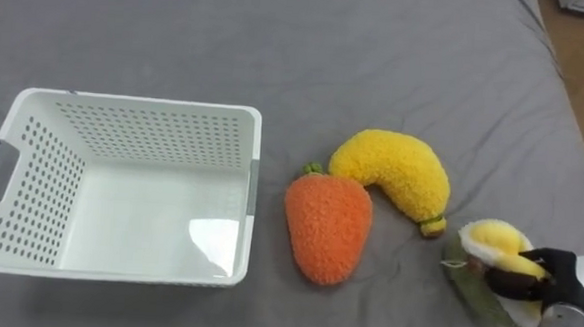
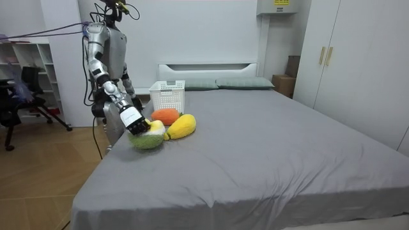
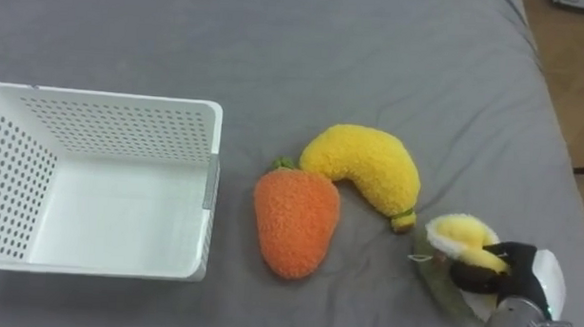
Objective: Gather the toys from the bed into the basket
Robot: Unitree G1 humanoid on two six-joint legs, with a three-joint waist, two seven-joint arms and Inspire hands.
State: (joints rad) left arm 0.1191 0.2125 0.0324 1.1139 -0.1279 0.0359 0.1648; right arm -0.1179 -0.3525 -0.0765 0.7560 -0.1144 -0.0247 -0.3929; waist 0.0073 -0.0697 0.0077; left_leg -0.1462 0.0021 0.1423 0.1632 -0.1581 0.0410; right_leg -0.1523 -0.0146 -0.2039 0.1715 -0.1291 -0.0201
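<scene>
At the near right corner of the scene, close to the bed's edge, lies a yellow-and-green plush toy, and the right hand is on it. Its dark fingers are curled over the toy's near side, pinching the yellow part between them. The toy rests on the sheet, not lifted clear as far as the eye views show.

Just left and a little farther off sits a yellow banana plush, curved, its stub end pointing toward the held toy but apart from it. Touching the banana's left end is an orange carrot plush, tip toward the near side. Left of the carrot, just beside it, stands a white perforated basket, upright and with nothing in it. All of these lie on the grey bed. In the room view the robot stands at the bed's side on the room view's left, arm reaching down to the toys.

The step in hand looks like the first pick: securing the grip on the nearest toy. Next, I judge, the hand must lift it, carry it left over the banana and carrot without knocking them, and let go above the basket. The soft toy may slip from the pinch.
</scene>
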